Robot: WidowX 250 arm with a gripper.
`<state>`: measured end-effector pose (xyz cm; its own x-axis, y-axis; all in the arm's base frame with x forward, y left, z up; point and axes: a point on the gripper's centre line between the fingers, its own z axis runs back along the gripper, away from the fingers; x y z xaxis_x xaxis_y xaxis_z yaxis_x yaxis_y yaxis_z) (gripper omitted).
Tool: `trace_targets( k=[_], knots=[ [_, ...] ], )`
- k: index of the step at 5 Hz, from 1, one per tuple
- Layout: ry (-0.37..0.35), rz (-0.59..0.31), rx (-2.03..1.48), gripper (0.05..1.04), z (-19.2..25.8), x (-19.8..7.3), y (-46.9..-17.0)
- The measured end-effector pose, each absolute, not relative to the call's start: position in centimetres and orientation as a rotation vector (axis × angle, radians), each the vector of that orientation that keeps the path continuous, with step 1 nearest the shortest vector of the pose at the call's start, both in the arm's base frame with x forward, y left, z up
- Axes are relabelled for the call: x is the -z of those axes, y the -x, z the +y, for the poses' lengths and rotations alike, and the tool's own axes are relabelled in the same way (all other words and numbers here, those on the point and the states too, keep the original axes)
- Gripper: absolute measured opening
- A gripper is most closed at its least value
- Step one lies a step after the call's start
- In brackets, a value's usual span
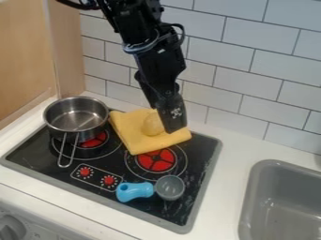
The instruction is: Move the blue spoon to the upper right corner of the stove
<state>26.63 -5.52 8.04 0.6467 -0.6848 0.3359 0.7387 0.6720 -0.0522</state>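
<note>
Over the back of the stove (201, 162), my pincer (168, 125) hangs at a slant beside the yellow cloth (134, 131) and the pale yellow thing (152, 124) on it. The pincer is wide open, but I cannot tell whether it touches that pale thing.

The blue spoon (153, 189) lies flat at the front right, supported by the stovetop, just in front of the right burner (156, 160). Its stout blue handle points left, towards the red knobs (109, 180), and its round grey bowl looks turned upwards.

The step at hand, I judge, is to get to the spoon and take hold. I would come down across the handle, since its thick shape should give a firmer grip than the rounded bowl, which may roll or slip. Lifting from there, the bowl could swing, so I would keep it level.

The cloth's right end reaches close to the back right corner, so I would carry the spoon high enough not to snag it. The metal pot (75, 118) sits well to the left and need not trouble that path.
</note>
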Motion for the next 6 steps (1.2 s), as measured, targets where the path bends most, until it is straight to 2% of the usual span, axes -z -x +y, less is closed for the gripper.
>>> trace_targets(
  k=[1, 2, 3, 4, 6],
  knots=[
    [0.187, -0.254, 0.855, 0.999, -5.6, -7.9, -25.9],
    [0.139, -0.236, 0.919, 0.999, -6.1, -8.0, -25.0],
    [0.134, -0.200, 0.933, 0.999, -6.2, -6.8, -23.4],
    [0.112, -0.221, 0.932, 0.999, -6.2, -5.5, -22.8],
    [0.074, -0.202, 0.881, 0.999, -5.8, -1.9, -20.3]
  ],
)
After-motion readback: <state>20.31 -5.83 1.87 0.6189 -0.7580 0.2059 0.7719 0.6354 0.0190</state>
